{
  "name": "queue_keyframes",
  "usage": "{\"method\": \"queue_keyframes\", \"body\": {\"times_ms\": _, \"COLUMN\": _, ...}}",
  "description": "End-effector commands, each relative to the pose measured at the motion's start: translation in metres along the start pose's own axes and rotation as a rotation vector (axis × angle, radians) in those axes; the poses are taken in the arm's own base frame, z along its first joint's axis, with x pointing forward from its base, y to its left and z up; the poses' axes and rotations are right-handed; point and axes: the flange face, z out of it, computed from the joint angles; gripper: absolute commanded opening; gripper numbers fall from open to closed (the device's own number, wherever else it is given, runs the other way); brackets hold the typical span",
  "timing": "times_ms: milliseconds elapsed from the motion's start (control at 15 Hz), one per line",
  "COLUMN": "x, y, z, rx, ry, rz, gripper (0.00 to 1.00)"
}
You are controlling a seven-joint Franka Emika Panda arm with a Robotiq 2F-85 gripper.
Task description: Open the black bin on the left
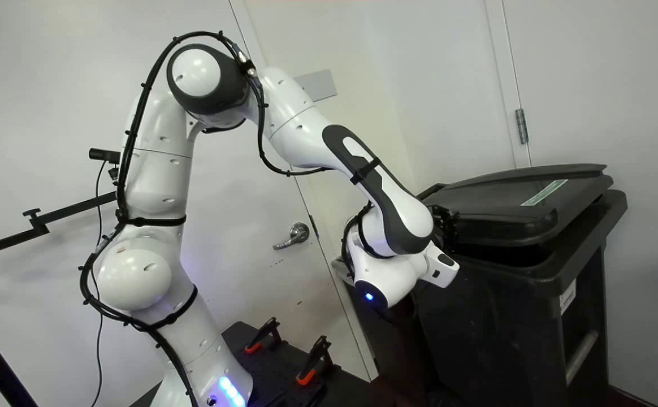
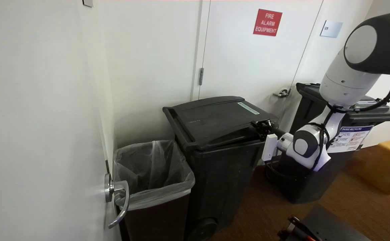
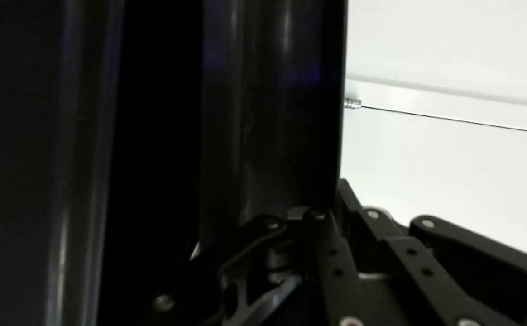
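Pinching, it seems, the raised lid (image 2: 211, 118) by its edge, the gripper (image 2: 258, 127) sits at the right of the black bin (image 2: 221, 174) in an exterior view, with the probable hinge (image 2: 181, 129) for the lift opposite, nearer the trash can (image 2: 158, 214).

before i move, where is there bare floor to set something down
Brown floor lies bare between the black bin, paper recycling bin and dark platform. The gripper crowds the edge of the lid; the lined bin crowds the black bin's side.
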Motion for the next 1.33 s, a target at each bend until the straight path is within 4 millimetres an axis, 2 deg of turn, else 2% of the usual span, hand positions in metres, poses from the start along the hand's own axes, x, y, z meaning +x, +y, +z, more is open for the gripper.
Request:
{"method": "queue_keyframes", "body": {"times_ms": 0, "x": -0.014, "y": -0.048, "z": 0.003, "rx": 0.135, "ry": -0.044, "rz": -0.023, "gripper": 0.03}}
{"method": "queue_keyframes", "body": {"times_ms": 600, "x": -0.017, "y": -0.076, "z": 0.008, "rx": 0.148, "ry": 0.052, "rz": -0.026, "gripper": 0.03}}
{"method": "queue_keyframes", "body": {"times_ms": 667, "x": -0.006, "y": -0.082, "z": -0.001, "rx": 0.146, "ry": 0.051, "rz": -0.035, "gripper": 0.03}}
{"method": "queue_keyframes", "body": {"times_ms": 1000, "x": 0.003, "y": -0.105, "z": -0.010, "rx": 0.085, "ry": 0.087, "rz": -0.005, "gripper": 0.03}}
{"method": "queue_keyframes", "body": {"times_ms": 1267, "x": 0.020, "y": -0.122, "z": -0.017, "rx": 0.024, "ry": 0.125, "rz": 0.014, "gripper": 0.03}}
